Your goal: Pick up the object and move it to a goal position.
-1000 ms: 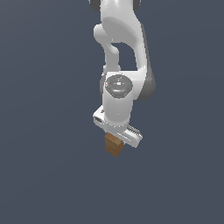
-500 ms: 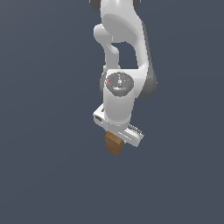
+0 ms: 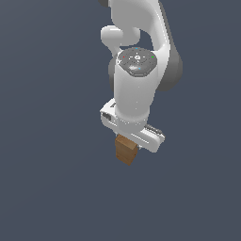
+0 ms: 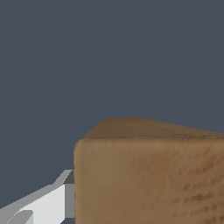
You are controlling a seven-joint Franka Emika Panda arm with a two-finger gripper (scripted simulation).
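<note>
Exterior view: white arm (image 3: pixel 136 70) comes down from the top centre of the frame, seen from above and a bit tilted. Its end effector (image 3: pixel 127 141) sits just below frame centre, a white bar running diagonally from the left to lower right. The block (image 3: pixel 126 149), brown and wood-like with a lighter top, sticks out directly beneath that bar, narrower than it and touching it. Fingers are hidden behind the bar and block. Background is plain dark blue-grey all round; cannot tell whether the block rests on any surface.

Wrist view: block (image 4: pixel 148 175) fills the lower right of the frame, very close to the camera, grainy brown face with a darker face above. One white-grey finger (image 4: pixel 48 203) at lower left lies flush against the block's side. The end effector is clamped on the block.
</note>
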